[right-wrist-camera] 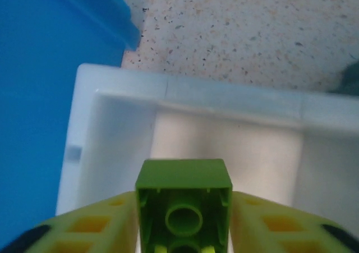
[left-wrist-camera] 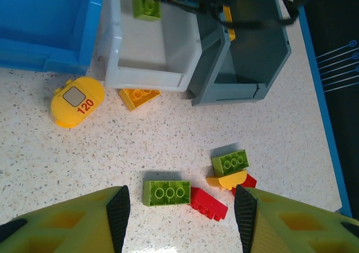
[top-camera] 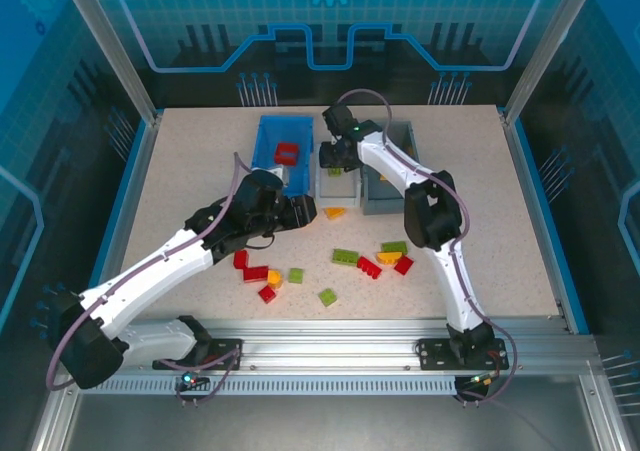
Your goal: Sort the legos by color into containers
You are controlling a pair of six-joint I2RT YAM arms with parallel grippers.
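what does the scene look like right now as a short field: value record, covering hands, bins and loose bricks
left hand: open, empty, above loose bricks
right hand: releasing green brick, over white bin
blue bin: holds a red brick
grey bin: beside the white bin
table: red, green and yellow bricks scattered in front of the bins

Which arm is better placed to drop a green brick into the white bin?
Right. The right gripper is releasing a green brick above the white bin; the left gripper is open and empty.
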